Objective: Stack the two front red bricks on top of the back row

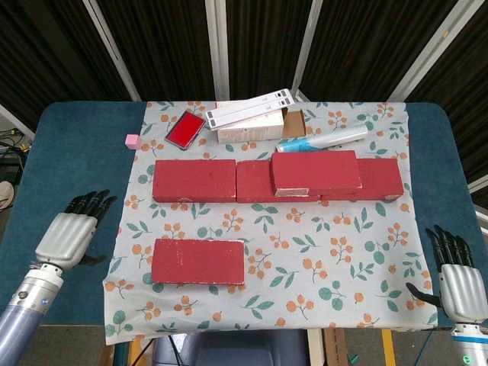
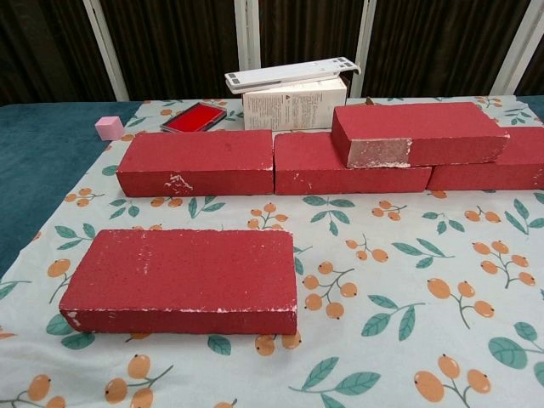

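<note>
Head view, front brick: the last front brick lies flat on the floral cloth, well in front of the back row, whose bricks sit end to end.
Head view, stacked brick: one stacked brick already rests on the row's right half, bridging a joint.
Head view, left robot hand: the left robot hand hovers over the blue worktop, left of the front brick, fingers apart, holding nothing.
Head view, right robot hand: the right robot hand sits far right of the front brick, off the cloth, fingers spread and empty.
Head view, step: judged halfway; the next move likely calls for the left robot hand to reach right and grip the front brick's long sides.
Chest view, room: open cloth lies between front brick and back row; the row's left top is bare.
Chest view, edges: behind the row, the box and red case stand near, so overshoot is a risk.
</note>
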`<state>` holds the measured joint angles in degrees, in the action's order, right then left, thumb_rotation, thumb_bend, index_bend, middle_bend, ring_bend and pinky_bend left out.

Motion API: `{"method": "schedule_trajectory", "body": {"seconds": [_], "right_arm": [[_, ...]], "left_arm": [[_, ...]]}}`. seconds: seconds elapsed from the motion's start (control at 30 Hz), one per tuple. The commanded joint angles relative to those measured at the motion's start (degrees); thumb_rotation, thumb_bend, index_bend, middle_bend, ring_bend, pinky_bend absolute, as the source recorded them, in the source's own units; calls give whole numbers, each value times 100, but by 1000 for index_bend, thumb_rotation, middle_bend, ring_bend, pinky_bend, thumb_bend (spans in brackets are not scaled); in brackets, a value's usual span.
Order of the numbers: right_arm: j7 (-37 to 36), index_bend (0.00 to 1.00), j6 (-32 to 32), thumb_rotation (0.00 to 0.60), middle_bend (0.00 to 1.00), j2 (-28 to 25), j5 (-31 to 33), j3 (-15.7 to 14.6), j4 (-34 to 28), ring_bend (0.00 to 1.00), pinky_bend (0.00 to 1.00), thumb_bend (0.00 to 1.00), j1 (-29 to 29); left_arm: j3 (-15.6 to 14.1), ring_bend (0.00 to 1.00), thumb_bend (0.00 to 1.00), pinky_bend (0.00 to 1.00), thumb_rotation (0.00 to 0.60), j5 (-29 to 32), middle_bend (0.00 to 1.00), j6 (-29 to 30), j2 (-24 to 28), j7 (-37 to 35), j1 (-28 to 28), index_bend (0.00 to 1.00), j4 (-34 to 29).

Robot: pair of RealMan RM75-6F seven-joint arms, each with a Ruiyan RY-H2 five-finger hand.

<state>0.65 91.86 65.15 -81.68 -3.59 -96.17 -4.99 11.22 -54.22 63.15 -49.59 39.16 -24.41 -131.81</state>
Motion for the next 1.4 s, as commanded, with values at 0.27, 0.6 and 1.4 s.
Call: {"method": "schedule_trajectory", "body": {"seconds": [0.27, 0.6, 1.4], "right_arm": [[2, 0, -102, 600, 0, -18, 13, 111, -11, 0, 0, 153, 57], [-6, 0, -222, 600, 0, -27, -28, 191, 16, 0, 0, 152, 84], [-173, 0, -294, 600, 0, -61, -66, 376, 33, 0, 0, 153, 207]], "left_arm": [[10, 0, 0, 85, 600, 2130, 0, -184, -686, 1194, -1597, 0, -318], [-216, 0, 0, 90, 600, 3116, 0, 568, -1677, 1770, -2329, 0, -297], [-450, 0, 0, 91, 600, 3399, 0, 1579, -3346, 2213, -3094, 0, 320]]}}
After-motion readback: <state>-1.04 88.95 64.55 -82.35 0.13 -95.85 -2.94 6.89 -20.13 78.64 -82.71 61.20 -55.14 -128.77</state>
